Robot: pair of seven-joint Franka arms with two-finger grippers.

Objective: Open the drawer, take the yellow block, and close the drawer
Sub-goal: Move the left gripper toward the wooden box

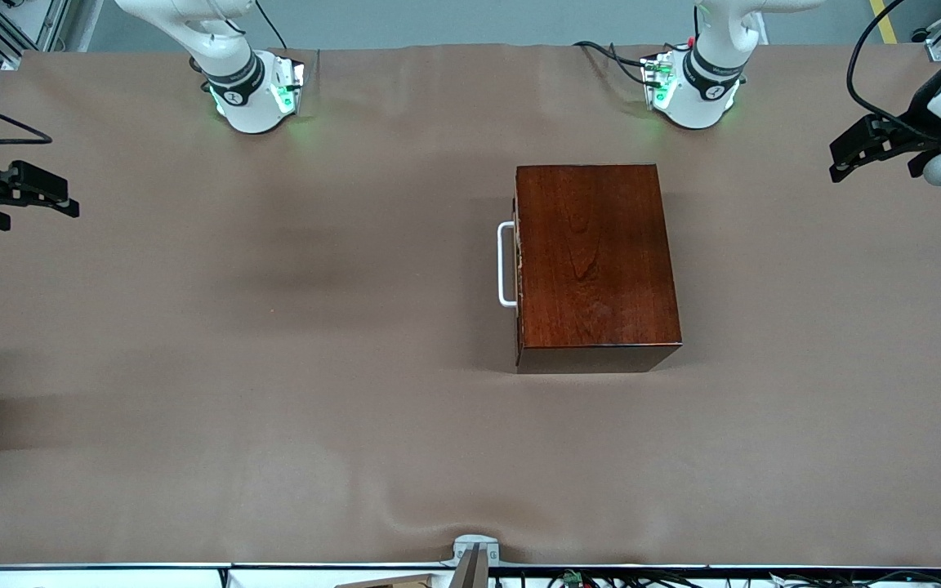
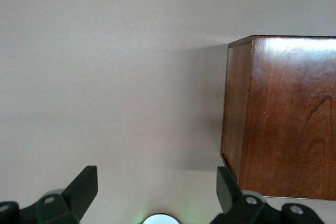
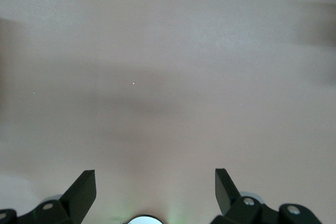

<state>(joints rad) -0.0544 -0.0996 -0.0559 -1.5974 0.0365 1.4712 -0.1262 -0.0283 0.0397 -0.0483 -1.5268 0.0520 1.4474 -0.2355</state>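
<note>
The desk (image 1: 274, 367) lay under a brown cloth; on it, toward the left arm's end, sat the wooden box (image 1: 593, 261), its drawer (image 1: 518, 261) pushed fully in, front facing the right arm's end, presumably so that arm could pull it. The white handle (image 1: 506, 264) stood untouched. The left claw (image 1: 846, 159) hung over the desk's edge at the left arm's end, fingers spread wide and empty; the right claw (image 1: 62, 196) waited likewise at its own end, wide open, holding nothing. The yellow block was not visible, probably shut inside the drawer; nothing was yet begun.
</note>
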